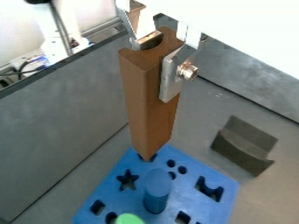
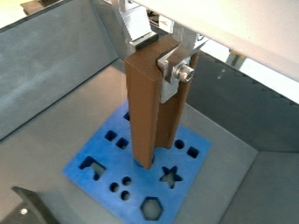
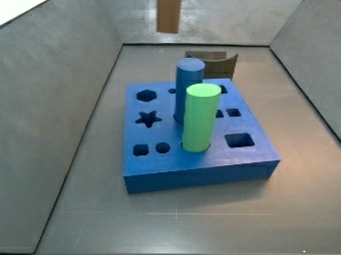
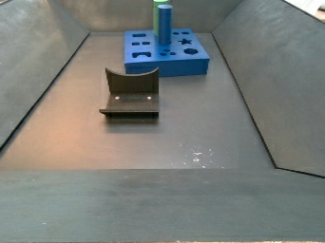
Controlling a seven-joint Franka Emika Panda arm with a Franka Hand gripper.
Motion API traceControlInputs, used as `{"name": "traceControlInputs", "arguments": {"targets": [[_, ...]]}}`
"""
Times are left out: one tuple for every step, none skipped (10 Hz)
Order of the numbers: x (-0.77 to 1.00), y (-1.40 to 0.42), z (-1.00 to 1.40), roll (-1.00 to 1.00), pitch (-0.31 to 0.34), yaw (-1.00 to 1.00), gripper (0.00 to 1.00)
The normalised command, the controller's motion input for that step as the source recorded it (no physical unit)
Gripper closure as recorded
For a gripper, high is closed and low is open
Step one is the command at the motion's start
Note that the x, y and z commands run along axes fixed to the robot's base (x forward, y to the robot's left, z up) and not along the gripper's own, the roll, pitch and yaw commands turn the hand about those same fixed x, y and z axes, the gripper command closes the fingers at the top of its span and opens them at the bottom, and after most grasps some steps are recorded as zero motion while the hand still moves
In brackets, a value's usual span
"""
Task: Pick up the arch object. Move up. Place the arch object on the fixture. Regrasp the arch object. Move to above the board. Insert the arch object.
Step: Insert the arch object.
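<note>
The arch object (image 1: 146,105) is a long brown wooden bar hanging upright, its cut-out showing at the top end between the fingers. The gripper (image 1: 156,57) is shut on that upper end, seen in both wrist views, with a silver finger (image 2: 176,72) pressed on the arch object (image 2: 146,114). Its lower end hovers above the blue board (image 1: 193,171), near the board's back edge. In a side view only the arch object's lower tip (image 3: 170,15) shows, high above the board (image 3: 200,164). The fixture (image 4: 129,92) stands on the floor apart from the board (image 4: 191,59).
A blue cylinder (image 3: 189,80) and a green cylinder (image 3: 201,118) stand upright in the board's holes. Star, hexagon, round and square holes are open. Grey sloped walls enclose the floor. The fixture (image 1: 246,144) lies beside the board.
</note>
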Motion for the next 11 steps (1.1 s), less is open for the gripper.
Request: {"name": "traceControlInputs", "arguments": {"targets": [[0.93, 0.35, -0.01, -0.02, 0.024, -0.29, 1.00], [0.84, 0.35, 0.00, -0.04, 0.000, -0.41, 1.00], [0.69, 0.34, -0.02, -0.03, 0.000, -0.55, 1.00], [0.49, 0.27, -0.09, 0.00, 0.000, -0.72, 1.00], [0.22, 0.10, -0.15, 0.00, -0.006, -0.91, 1.00], [0.00, 0.00, -0.21, 0.00, -0.011, -1.00, 1.00], [0.00, 0.00, -0.22, 0.00, -0.011, -1.00, 1.00], [0.00, 0.00, -0.22, 0.00, -0.016, -1.00, 1.00], [0.00, 0.00, -0.22, 0.00, -0.011, -1.00, 1.00], [0.00, 0.00, -0.23, 0.00, -0.011, -1.00, 1.00], [0.00, 0.00, -0.22, 0.00, -0.013, -1.00, 1.00]]}}
